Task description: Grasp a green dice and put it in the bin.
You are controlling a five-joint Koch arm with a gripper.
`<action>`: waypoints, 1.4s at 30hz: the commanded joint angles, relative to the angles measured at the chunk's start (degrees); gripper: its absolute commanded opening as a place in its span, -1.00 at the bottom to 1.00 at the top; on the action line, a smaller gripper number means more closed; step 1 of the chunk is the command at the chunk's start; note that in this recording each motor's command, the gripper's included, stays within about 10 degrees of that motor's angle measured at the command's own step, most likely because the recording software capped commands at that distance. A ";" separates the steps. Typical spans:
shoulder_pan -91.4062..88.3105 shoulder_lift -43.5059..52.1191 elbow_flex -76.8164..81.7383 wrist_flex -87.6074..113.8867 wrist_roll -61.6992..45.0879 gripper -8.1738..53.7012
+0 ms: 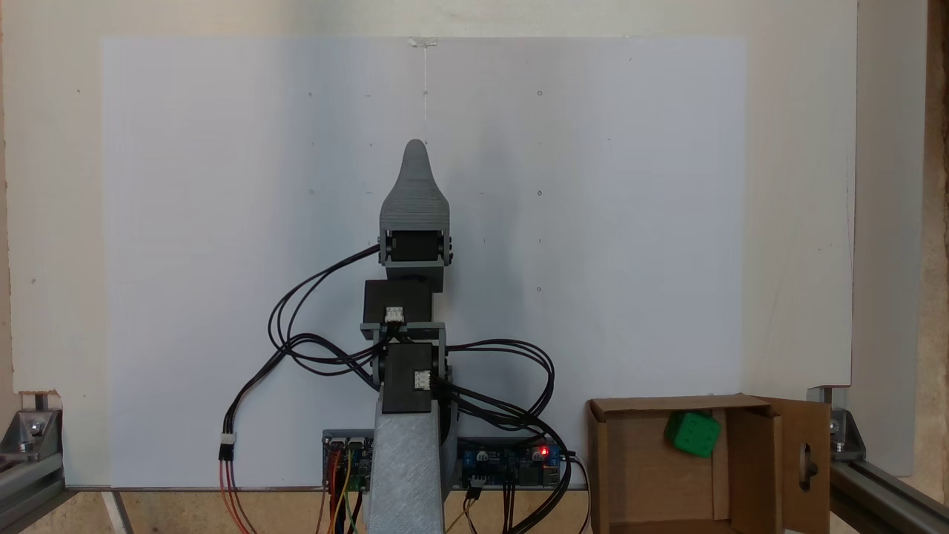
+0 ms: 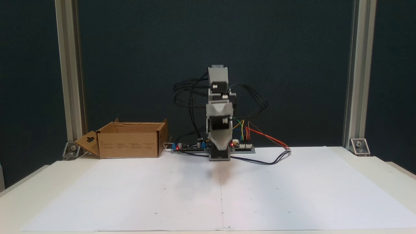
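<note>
One green dice (image 1: pixel 693 434) sits inside one box (image 1: pixel 752 463), at four o'clock from the arm. I cannot tell how the gripper (image 1: pixel 416 148) stands.

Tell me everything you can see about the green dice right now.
The green dice is a small, bright green cube with rounded edges and sunken pips, plastic-looking. It lies tilted inside the brown cardboard bin, near the inner wall. Nothing grips it; the gripper is well away, over the white sheet.

Lab: alu frame (image 2: pixel 69 71), bare boards (image 2: pixel 242 148)
</note>
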 commanded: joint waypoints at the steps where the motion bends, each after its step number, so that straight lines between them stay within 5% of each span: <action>1: -0.09 6.59 0.18 -9.30 1.58 0.69; 18: 1.76 6.59 15.64 -42.19 1.41 0.66; 42: 2.72 6.42 25.58 -51.94 1.14 0.66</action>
